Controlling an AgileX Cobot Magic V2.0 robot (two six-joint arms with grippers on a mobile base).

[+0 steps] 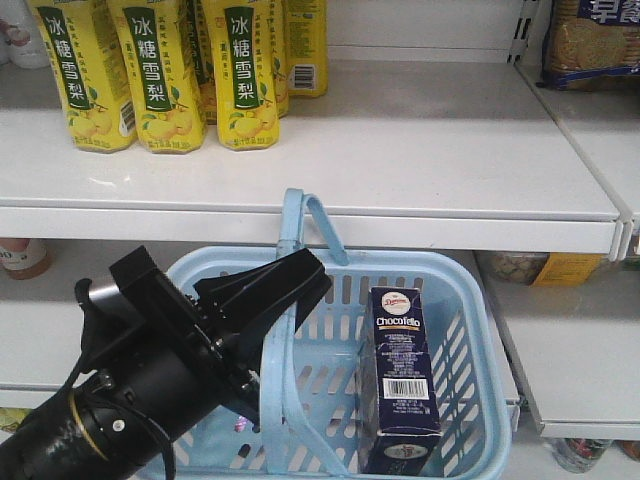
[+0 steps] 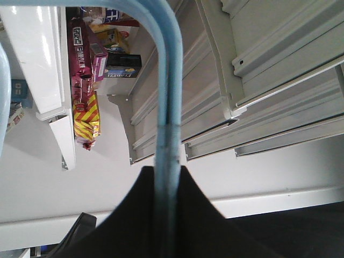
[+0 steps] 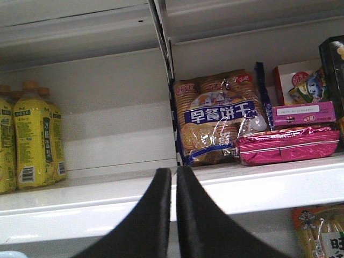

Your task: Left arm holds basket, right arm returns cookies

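The light blue basket (image 1: 470, 330) hangs in front of the white shelves. My left gripper (image 1: 295, 285) is shut on the basket's handle (image 1: 292, 240), which runs up between the black fingers in the left wrist view (image 2: 167, 107). The navy Chocofello cookies carton (image 1: 402, 375) stands upright inside the basket at its right side, barcode facing me. My right gripper (image 3: 174, 171) is shut and empty, with only a thin slit between its fingers, and it points at the shelf edge between the drink bottles and the biscuit bag. It does not show in the front view.
Yellow pear-drink bottles (image 1: 165, 70) stand at the left of the upper shelf (image 1: 420, 150). A blue bag of round biscuits (image 3: 217, 121), a pink packet (image 3: 287, 145) and boxes fill the section to the right of a shelf divider (image 3: 171, 91). More goods sit on lower shelves.
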